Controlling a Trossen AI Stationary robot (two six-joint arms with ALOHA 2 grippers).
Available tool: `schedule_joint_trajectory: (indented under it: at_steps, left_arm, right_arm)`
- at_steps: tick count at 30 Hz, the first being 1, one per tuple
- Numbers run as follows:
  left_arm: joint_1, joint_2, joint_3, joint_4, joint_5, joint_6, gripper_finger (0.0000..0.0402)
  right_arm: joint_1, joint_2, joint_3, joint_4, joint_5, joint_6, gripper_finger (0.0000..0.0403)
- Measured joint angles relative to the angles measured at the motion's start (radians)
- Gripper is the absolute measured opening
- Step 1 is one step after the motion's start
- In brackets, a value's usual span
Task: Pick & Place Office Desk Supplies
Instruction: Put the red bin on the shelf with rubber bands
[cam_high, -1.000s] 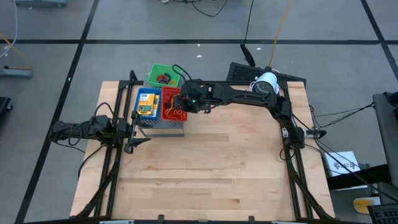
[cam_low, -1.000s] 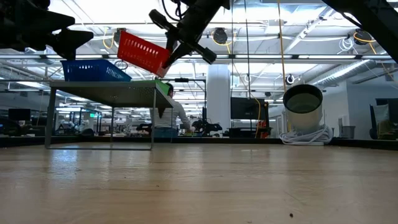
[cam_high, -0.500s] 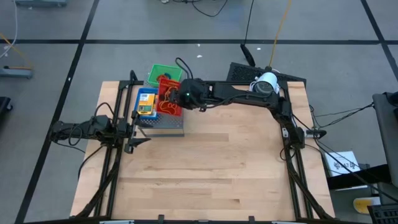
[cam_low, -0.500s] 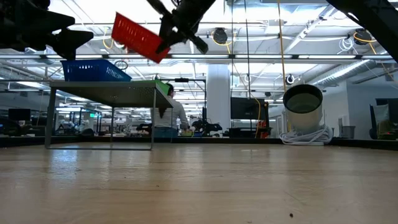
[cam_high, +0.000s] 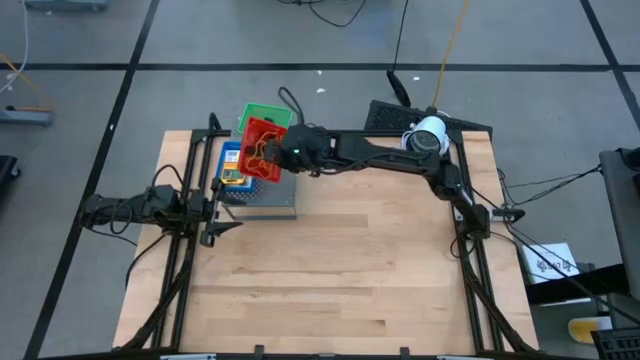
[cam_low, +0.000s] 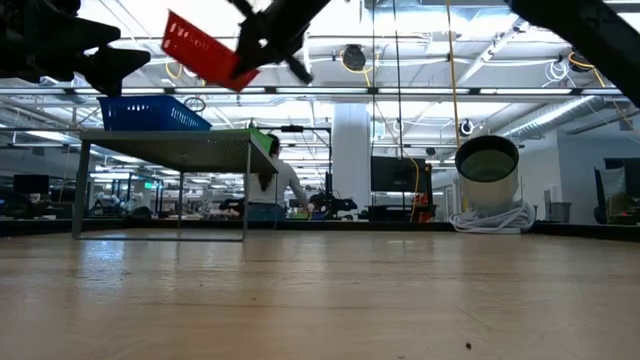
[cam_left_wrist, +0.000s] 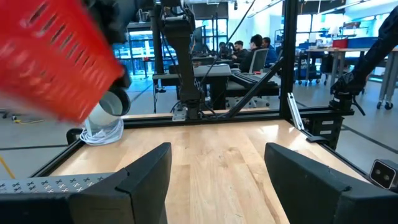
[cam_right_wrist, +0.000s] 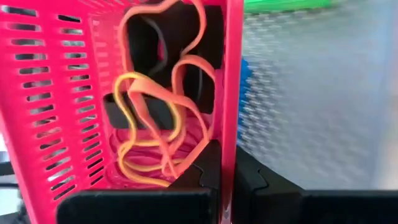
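The right gripper (cam_high: 290, 153), closed on the wall of the red basket (cam_high: 262, 150), holds it tilted in the air at the upper left of the high view, above the grey box (cam_high: 262, 198). The rubber bands (cam_right_wrist: 163, 124) inside may slide out if it tips more. Compared with one second ago, the basket is higher and further left. The left gripper (cam_high: 222, 203) waits open at the left edge.

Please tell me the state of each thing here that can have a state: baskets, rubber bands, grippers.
red basket: lifted, tilted, gripped by its rim
rubber bands: loose inside the red basket
blue basket: on the grey box, holding yellow packets
green basket: resting, partly hidden
right gripper: shut on rim
left gripper: open, empty
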Motion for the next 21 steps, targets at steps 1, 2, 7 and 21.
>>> schedule_joint_trajectory:
  at_steps: [1, 2, 7, 21]
  left_arm:
    - [0.0, 0.0, 0.0, 0.0, 0.0, 0.0, 0.0269]
    - [0.0, 0.0, 0.0, 0.0, 0.0, 0.001, 0.0269]
    - [0.0, 0.0, 0.0, 0.0, 0.0, 0.0, 0.0269]
    - [0.0, 0.0, 0.0, 0.0, 0.0, 0.0, 0.0269]
  right_arm:
    - [0.001, 0.022, 0.015, 0.011, -0.001, 0.0, 0.0]
    - [0.003, 0.04, 0.016, 0.057, -0.012, 0.002, 0.0]
    - [0.012, 0.08, 0.016, 0.14, -0.025, 0.018, 0.0]
    - [0.011, 0.066, 0.017, 0.027, -0.032, -0.004, 0.0]
